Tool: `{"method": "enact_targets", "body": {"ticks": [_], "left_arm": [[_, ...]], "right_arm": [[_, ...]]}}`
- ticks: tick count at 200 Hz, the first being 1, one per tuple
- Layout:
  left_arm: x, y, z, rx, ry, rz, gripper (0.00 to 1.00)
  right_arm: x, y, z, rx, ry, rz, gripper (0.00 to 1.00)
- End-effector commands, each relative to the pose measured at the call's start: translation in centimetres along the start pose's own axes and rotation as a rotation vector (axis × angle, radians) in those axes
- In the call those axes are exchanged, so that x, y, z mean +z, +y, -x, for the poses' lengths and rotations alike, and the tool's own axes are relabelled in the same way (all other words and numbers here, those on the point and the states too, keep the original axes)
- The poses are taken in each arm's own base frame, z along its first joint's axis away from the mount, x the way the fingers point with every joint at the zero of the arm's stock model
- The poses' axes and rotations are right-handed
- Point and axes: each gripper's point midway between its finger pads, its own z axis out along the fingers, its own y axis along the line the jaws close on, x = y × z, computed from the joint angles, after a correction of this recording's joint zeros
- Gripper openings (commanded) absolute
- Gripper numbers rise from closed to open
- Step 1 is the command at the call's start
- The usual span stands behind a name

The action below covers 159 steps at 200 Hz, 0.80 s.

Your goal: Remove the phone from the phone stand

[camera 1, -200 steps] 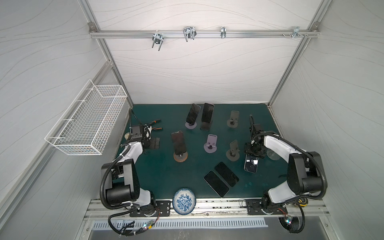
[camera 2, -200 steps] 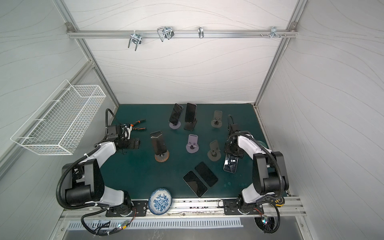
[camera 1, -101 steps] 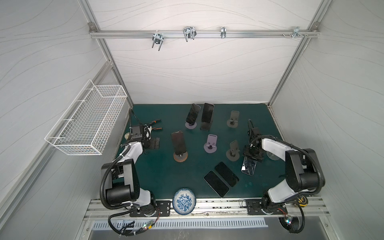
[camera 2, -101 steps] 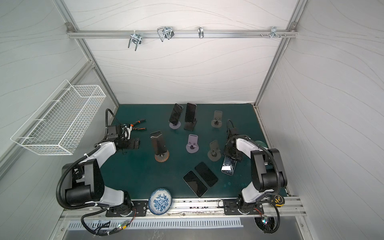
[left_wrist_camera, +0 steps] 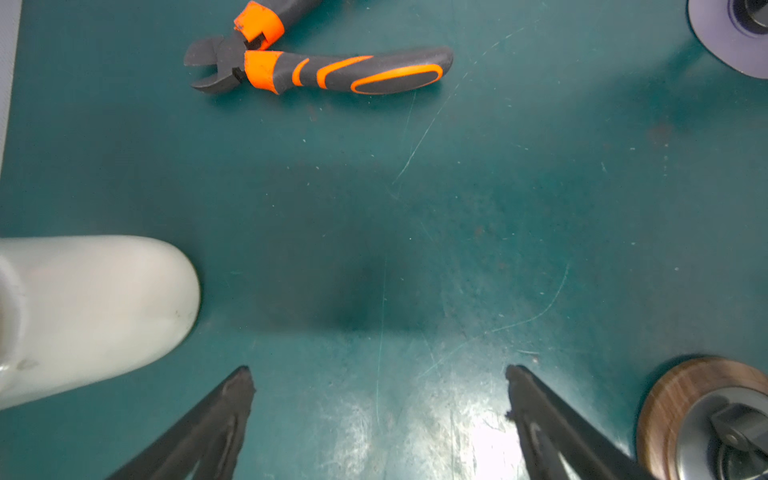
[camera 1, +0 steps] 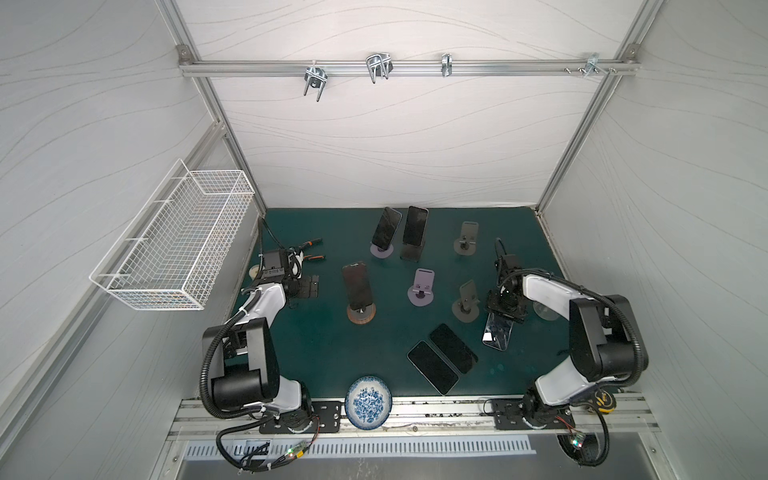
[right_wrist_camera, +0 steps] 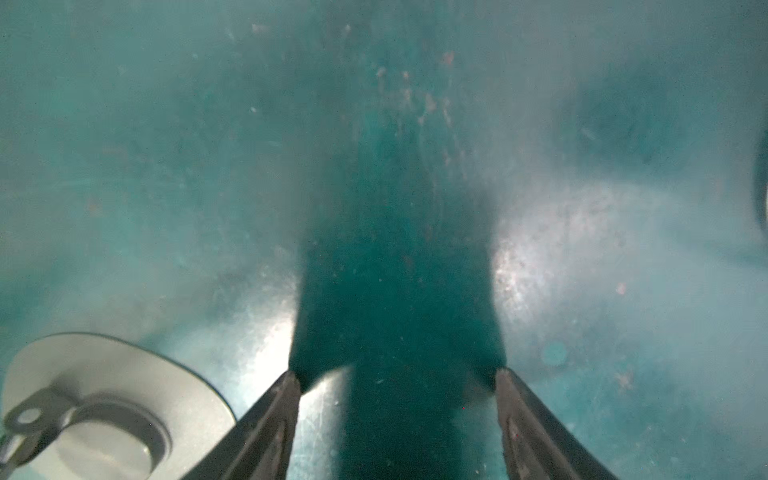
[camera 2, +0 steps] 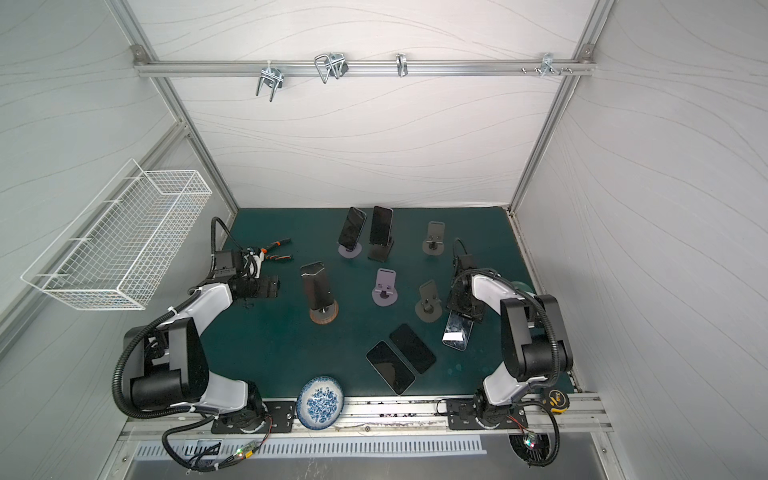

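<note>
Right fingers (right_wrist_camera: 270,428) on phone (camera 1: 497,332) — lengthwise toward front rail (camera 1: 415,405)

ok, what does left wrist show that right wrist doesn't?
Only left wrist: orange-handled cutters, a white rounded object, a wood-rimmed stand base, a purple base, jaws wide apart with nothing between.
Only right wrist: a grey round stand base; a hazy dark shape between the jaws, probably the phone they grip in a top view.
Both: the green mat and two dark jaw tips.
</note>
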Motion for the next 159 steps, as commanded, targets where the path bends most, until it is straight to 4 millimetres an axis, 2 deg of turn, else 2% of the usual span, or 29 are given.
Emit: {"method": "enact_targets", "body": {"ticks": [1, 22, 70, 159], "left_arm": [[-0.4, -0.1, 1.5, 0.022, -0.035, -0.007, 0.96], [-0.2, 0.0, 1.5, 0.017, -0.024, -0.003, 0.95], [-0.4, 0.0, 1.5, 0.019, -0.03, -0.004, 0.95], [-0.6, -0.1, 1.5, 0.022, -0.044, -0.004, 0.95]], "right_arm": [[1.4, -0.1, 0.1, 0.013, 0.002, -0.029, 0.69], [1.3, 0.1, 0.0, 0.011, 0.007, -0.019, 0.72], [1.1, 0.4, 0.0, -0.001, 0.007, 0.0, 0.72], [0.9, 1.0, -0.2, -0.009, 0.022, 0.025, 0.78]]}}
